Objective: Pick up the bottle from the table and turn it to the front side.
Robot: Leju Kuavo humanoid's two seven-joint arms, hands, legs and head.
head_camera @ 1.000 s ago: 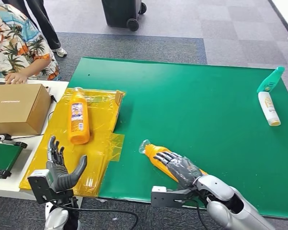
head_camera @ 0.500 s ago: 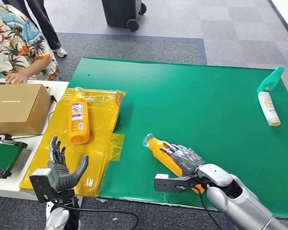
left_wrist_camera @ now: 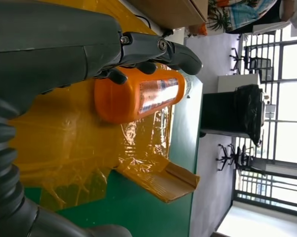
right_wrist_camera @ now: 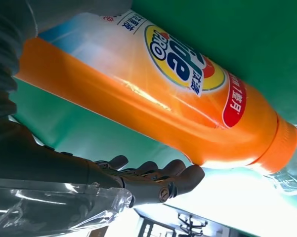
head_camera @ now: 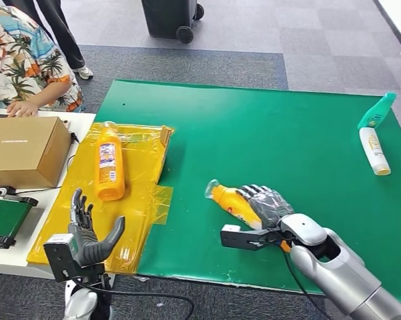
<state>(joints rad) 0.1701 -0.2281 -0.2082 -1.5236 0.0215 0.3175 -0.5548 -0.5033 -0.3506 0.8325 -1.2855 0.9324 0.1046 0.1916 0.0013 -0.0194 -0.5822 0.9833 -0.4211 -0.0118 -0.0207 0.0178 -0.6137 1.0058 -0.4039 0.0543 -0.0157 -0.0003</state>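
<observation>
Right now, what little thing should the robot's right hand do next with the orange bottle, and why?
Probably keep rolling the orange bottle until its label faces up. The right hand is open against it on the green table, and the right wrist view shows the front logo facing sideways.

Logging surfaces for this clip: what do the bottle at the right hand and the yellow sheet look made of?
Bottle: likely glossy orange plastic, with bright highlights along its body and a printed label. Sheet: seemingly thin translucent plastic film, wrinkled and shiny.
</observation>
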